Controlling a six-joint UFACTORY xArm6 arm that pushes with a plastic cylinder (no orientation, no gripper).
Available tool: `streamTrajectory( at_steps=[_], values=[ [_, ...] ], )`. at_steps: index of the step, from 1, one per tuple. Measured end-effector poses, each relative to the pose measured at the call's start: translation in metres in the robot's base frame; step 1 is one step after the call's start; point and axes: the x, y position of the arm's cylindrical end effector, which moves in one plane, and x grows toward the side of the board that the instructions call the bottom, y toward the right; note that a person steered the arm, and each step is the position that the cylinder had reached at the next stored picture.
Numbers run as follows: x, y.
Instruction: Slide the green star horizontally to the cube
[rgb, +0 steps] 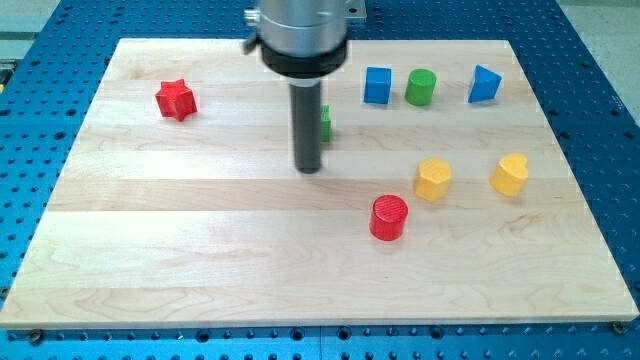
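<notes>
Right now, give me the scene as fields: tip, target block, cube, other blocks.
tip: my tip on the board, at the view's left of the green block
target: green block, mostly hidden behind the rod, shape not readable
cube: blue cube, up and to the view's right of the green block
top row: green cylinder, blue block
others: red star, red cylinder, two yellow blocks
</notes>
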Motion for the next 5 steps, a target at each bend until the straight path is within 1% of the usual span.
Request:
streamTrajectory(
  at_steps=[1,2,3,4,5],
  values=[
    [-0.053,0.003],
    [-0.081,-0.005],
    [-0.056,-0.041],
    [-0.082,-0.055],
    [-0.1,-0.025]
  ],
)
